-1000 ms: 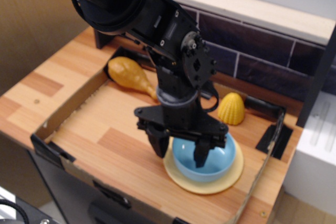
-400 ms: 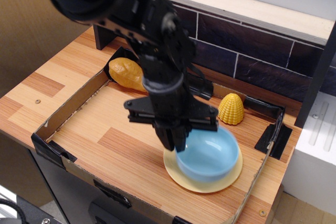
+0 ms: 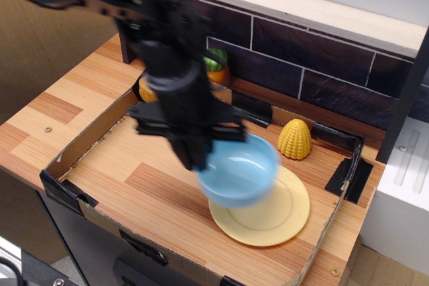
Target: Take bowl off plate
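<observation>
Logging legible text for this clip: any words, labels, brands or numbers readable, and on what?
None readable. The bowl, plate, toy corn, gripper and brick wall show no lettering; the arm is motion-blurred, so any marking there cannot be made out.

Bowl [image 3: 238, 179]: glossy light blue plastic. Plate [image 3: 278, 216]: smooth pale yellow plastic. Surface [image 3: 134, 165]: wood-grain laminate with a slight sheen. Corn [image 3: 295, 139], at 1 o'clock from the plate: ribbed yellow plastic.
</observation>
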You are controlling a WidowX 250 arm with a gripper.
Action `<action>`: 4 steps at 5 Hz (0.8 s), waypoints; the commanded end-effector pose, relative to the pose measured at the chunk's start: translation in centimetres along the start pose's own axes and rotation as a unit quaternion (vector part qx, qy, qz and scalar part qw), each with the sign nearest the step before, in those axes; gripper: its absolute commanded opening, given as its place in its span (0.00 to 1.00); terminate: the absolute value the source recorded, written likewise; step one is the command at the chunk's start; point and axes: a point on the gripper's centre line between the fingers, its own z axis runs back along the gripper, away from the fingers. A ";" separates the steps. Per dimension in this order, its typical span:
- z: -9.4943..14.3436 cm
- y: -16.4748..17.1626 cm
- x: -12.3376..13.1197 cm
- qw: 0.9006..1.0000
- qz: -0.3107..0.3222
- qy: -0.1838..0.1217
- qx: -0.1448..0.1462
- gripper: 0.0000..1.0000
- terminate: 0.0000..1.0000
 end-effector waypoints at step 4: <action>-2.1 5.9 1.2 0.997 -0.028 -0.006 0.070 1.00 0.00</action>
